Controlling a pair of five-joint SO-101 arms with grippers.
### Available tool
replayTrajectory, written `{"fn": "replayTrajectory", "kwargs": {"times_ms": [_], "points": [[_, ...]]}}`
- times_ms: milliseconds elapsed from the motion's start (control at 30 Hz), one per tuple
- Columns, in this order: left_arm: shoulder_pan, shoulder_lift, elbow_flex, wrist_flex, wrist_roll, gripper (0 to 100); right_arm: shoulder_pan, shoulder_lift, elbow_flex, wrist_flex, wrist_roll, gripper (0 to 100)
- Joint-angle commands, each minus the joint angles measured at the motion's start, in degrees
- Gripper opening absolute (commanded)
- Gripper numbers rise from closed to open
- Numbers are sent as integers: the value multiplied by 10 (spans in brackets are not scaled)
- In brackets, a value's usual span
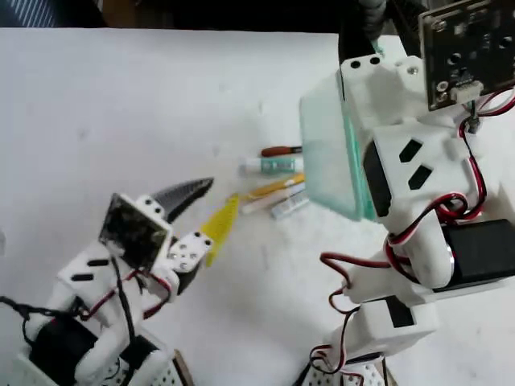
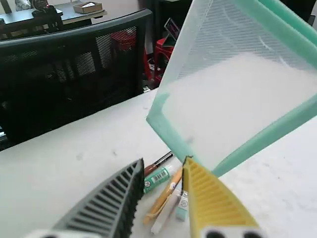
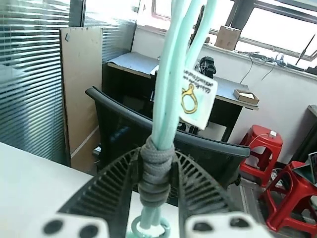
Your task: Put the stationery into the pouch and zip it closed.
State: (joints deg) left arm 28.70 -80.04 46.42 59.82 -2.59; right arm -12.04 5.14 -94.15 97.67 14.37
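1. The right arm (image 1: 418, 193) has its jaws pinched tight on the cord strap of the mint-green translucent mesh pouch (image 3: 166, 74), at a grey fabric wrap (image 3: 154, 173). From there the pouch is held tilted, and it looks clear of the white worktop (image 1: 121, 104).
2. The left arm (image 1: 121, 265) has its jaws, one black and one yellow, spread wide and holding nothing, low over the worktop.
3. Just beyond their tips lies the stationery (image 2: 163, 191): slim pens, a green-labelled white tube (image 1: 273, 165) and a small pale stick, bundled and touching. The pouch sits above and past that bundle.
4. I cannot tell whether the pouch's zip is open.
5. The pouch looks light and limp, likely to sag and swing. The firmer bound edge near the mouth seems the best hold.
6. The pens look light, hard and round, so they may roll or slip. Taking one at a time across mid-barrel seems safest.
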Motion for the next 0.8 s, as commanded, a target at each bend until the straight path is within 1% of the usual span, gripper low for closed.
{"fn": "replayTrajectory", "kwargs": {"times_ms": [0,67,167,233,267,400,533,633,767], "points": [[21,20,-28,-17,8,155,-8,-17,25,12,-14,16],[11,20,-28,-13,7,155,-29,-24,61,12,-11,16],[-28,-1,-31,-3,-7,159,-49,-58,132,12,-11,16],[-37,-29,-41,37,-80,179,-68,-95,192,12,-11,16],[-33,-44,-47,56,-105,181,-82,-118,226,12,-11,16],[-32,-102,-67,105,-113,185,-145,-215,392,10,-10,16],[-32,-131,-56,144,-122,199,-205,-298,539,8,-10,17],[-32,-132,-47,177,-126,207,-225,-347,618,8,-10,17],[-28,-133,-59,223,-135,207,-238,-392,687,7,-10,17]]}}
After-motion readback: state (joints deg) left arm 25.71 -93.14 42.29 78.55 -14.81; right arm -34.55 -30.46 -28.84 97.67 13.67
